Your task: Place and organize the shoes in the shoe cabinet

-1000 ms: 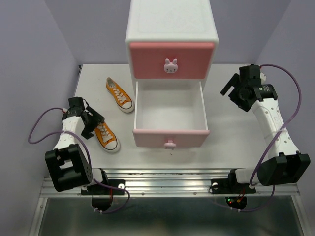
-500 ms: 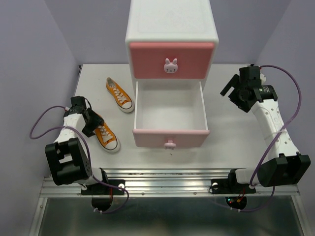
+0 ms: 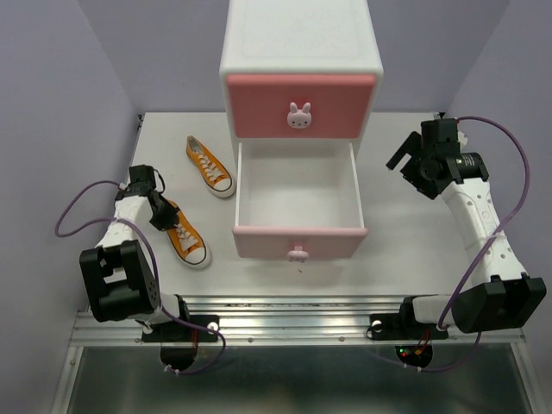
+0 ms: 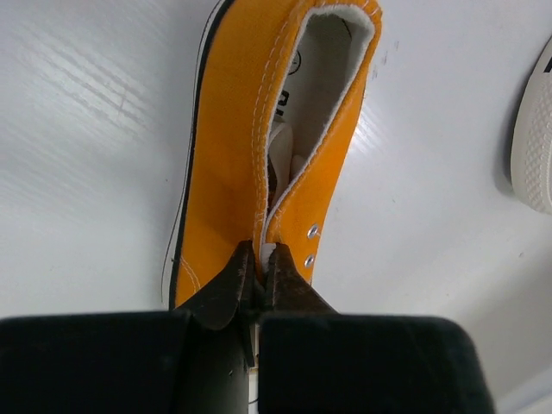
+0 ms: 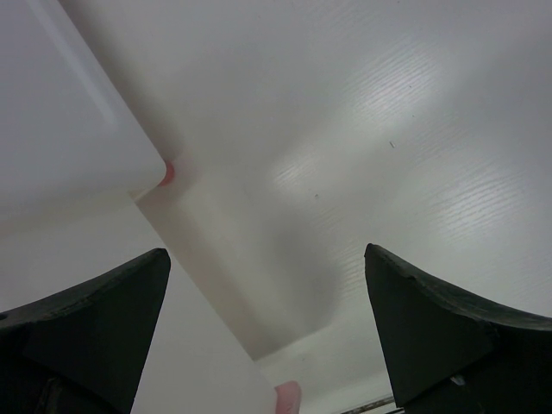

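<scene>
Two orange shoes lie left of the shoe cabinet [image 3: 302,47]. The near orange shoe [image 3: 191,244] [image 4: 226,164] has my left gripper [image 3: 164,220] [image 4: 261,259] shut on its side wall by the eyelets, at the heel end. The far orange shoe [image 3: 210,165] lies free beside the cabinet. The lower pale pink drawer [image 3: 299,231] is pulled out and holds nothing; the upper pink drawer [image 3: 302,102] is closed. My right gripper [image 3: 412,164] [image 5: 267,328] hangs open to the right of the drawer, nothing between its fingers.
The white table [image 3: 405,241] ends at a metal rail [image 3: 293,310] near the arm bases. Purple walls close in both sides. In the left wrist view a white shoe edge [image 4: 535,138] shows at the right. The cabinet's side [image 5: 69,103] fills the right wrist view's left.
My left gripper has slid over the near orange shoe's heel end and closed from open onto its side wall. The right arm has barely moved.
</scene>
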`<state>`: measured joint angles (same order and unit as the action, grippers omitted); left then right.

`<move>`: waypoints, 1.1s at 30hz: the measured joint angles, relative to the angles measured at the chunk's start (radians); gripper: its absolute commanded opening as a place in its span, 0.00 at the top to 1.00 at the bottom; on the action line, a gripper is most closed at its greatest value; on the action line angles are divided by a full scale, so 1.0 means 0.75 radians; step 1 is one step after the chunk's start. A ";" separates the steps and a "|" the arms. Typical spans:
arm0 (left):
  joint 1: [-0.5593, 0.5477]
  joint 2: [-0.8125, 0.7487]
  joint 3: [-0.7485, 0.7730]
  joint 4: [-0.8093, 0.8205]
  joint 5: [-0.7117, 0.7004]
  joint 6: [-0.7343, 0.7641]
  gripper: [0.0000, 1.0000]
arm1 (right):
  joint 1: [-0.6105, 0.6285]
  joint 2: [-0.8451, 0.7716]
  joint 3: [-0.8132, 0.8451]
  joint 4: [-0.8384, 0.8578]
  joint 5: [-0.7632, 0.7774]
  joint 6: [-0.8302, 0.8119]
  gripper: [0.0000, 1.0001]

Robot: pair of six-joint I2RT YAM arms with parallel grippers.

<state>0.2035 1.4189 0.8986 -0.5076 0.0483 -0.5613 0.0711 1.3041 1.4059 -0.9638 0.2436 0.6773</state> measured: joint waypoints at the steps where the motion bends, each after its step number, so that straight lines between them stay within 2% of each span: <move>1: 0.000 -0.009 0.003 -0.014 -0.001 -0.001 1.00 | 0.000 -0.002 0.000 -0.001 -0.002 0.000 0.00; 6: 0.000 -0.144 0.048 -0.158 -0.004 0.001 1.00 | 0.000 -0.013 -0.001 -0.001 -0.012 0.005 0.00; 11: 0.001 -0.371 0.241 -0.289 0.040 -0.006 1.00 | 0.000 -0.046 -0.003 -0.001 -0.031 0.009 0.00; 17: -0.002 -0.527 0.419 -0.374 0.146 -0.120 1.00 | 0.000 -0.070 -0.004 -0.001 -0.054 -0.009 0.00; 22: -0.039 -0.573 0.579 -0.395 0.223 -0.255 1.00 | 0.000 -0.072 -0.004 -0.001 -0.070 -0.047 0.00; 24: -0.100 -0.575 0.624 -0.381 0.201 -0.322 1.00 | 0.000 -0.072 -0.004 -0.001 -0.073 -0.059 0.00; 30: -0.502 -0.573 0.733 -0.329 0.011 -0.579 1.00 | 0.000 -0.072 -0.004 -0.001 -0.082 -0.081 0.00; 33: -0.647 -0.574 0.735 -0.304 -0.114 -0.699 1.00 | 0.000 -0.072 -0.004 -0.001 -0.082 -0.091 0.00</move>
<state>-0.2821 0.9882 1.4498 -0.7353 -0.0372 -1.0859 0.0711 1.2503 1.4033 -0.9646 0.1818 0.6090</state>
